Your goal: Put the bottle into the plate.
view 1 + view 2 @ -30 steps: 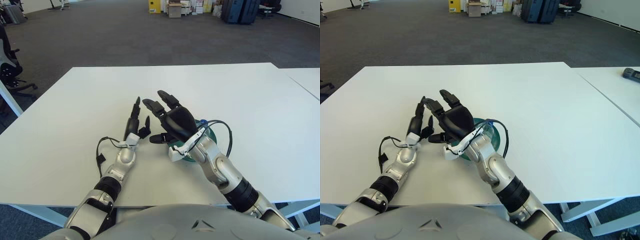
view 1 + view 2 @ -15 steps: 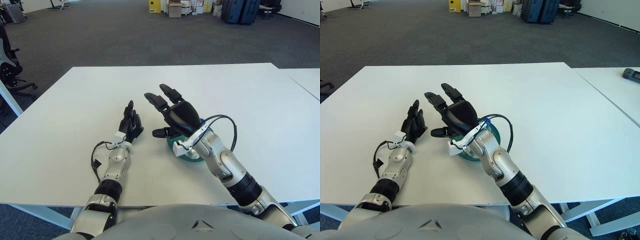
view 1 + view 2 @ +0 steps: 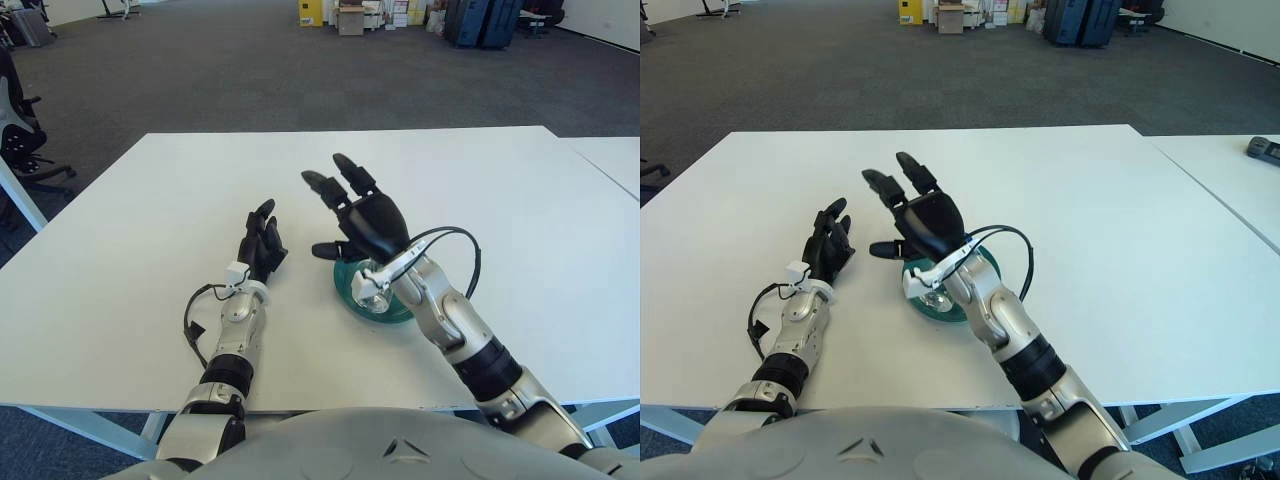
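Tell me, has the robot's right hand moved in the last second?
Yes. The right hand has moved away from the robot, toward the far edge of the white table, uncovering more of the green plate beneath its wrist.

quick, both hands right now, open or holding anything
Left hand: open, holds nothing, left of the plate.
Right hand: open, fingers spread, holds nothing, above the plate's far edge.

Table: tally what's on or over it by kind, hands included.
Hands: 2, left hand beside the plate on its left, right hand open above the plate.
Plates: 1, green plate, mostly hidden under the right wrist.
Bottles: 1, clear bottle on the plate.
Total: 4.
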Controlling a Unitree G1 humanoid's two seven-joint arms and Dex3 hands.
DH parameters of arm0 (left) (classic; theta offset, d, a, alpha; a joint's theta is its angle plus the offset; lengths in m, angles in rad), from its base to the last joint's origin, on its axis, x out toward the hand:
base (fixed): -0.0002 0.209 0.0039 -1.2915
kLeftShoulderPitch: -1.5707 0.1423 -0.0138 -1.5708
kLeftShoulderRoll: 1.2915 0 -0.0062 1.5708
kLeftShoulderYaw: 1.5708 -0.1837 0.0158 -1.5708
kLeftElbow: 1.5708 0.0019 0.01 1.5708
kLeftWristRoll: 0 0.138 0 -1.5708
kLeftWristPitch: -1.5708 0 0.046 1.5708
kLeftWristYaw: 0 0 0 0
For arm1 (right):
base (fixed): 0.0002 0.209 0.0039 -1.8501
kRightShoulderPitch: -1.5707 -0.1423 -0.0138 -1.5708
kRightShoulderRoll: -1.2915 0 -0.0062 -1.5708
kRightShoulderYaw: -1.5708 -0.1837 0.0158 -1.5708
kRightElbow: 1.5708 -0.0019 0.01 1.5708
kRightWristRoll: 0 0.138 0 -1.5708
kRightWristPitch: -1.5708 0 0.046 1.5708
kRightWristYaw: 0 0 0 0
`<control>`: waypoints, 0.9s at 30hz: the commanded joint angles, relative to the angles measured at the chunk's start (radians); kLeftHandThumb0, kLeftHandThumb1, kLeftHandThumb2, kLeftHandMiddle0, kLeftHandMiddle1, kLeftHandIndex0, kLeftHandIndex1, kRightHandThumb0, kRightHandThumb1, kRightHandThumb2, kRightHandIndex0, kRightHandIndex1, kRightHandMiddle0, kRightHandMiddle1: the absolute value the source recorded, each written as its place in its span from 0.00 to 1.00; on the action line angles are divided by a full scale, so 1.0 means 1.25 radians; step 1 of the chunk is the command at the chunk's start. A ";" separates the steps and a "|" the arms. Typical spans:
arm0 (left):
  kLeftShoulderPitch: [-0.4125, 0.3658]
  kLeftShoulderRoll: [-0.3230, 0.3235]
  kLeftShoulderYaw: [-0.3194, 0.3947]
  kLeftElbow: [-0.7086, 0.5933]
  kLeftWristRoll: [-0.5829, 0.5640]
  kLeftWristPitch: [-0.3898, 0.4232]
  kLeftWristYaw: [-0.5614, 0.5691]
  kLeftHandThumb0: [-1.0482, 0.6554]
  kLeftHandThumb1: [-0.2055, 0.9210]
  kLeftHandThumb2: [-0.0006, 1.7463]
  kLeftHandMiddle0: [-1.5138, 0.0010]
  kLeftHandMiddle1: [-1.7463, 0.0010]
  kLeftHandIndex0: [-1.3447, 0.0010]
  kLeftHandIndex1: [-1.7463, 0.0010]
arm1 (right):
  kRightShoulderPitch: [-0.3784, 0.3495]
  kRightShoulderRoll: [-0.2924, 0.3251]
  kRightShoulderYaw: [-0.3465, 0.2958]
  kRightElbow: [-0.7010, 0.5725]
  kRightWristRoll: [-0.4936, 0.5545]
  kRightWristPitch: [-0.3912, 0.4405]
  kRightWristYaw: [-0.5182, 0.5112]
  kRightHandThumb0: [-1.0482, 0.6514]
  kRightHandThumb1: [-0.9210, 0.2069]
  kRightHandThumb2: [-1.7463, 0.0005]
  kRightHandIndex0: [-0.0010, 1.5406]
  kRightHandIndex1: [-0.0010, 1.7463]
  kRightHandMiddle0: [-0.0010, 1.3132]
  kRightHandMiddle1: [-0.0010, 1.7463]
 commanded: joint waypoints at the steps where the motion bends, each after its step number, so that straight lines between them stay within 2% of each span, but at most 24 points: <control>1: 0.023 0.001 0.014 0.063 0.003 0.025 -0.017 0.09 1.00 0.53 0.89 0.69 1.00 0.38 | -0.049 0.024 -0.077 0.063 0.090 -0.005 -0.055 0.04 0.00 0.53 0.05 0.02 0.00 0.29; 5: -0.005 0.008 0.020 0.101 0.016 0.017 -0.029 0.10 1.00 0.56 0.88 0.67 1.00 0.36 | -0.046 0.091 -0.154 0.103 0.225 -0.032 -0.122 0.12 0.00 0.60 0.10 0.04 0.00 0.37; 8: -0.016 0.012 0.023 0.121 0.027 0.010 -0.029 0.11 1.00 0.57 0.88 0.67 1.00 0.33 | -0.054 0.085 -0.201 0.122 0.292 -0.046 -0.126 0.18 0.00 0.65 0.17 0.08 0.00 0.48; 14: -0.028 0.013 0.032 0.151 0.037 0.004 -0.030 0.12 1.00 0.57 0.88 0.68 1.00 0.35 | -0.076 0.073 -0.264 0.161 0.374 -0.059 -0.124 0.22 0.00 0.65 0.24 0.12 0.00 0.57; 20: -0.034 0.016 0.043 0.168 0.035 -0.004 -0.044 0.13 1.00 0.57 0.88 0.69 1.00 0.35 | -0.102 0.068 -0.312 0.207 0.458 -0.077 -0.102 0.23 0.00 0.62 0.26 0.15 0.00 0.60; 27: -0.038 0.019 0.048 0.178 0.044 -0.013 -0.045 0.13 1.00 0.57 0.87 0.70 1.00 0.35 | -0.129 0.058 -0.404 0.289 0.634 -0.122 -0.021 0.26 0.00 0.60 0.24 0.16 0.00 0.59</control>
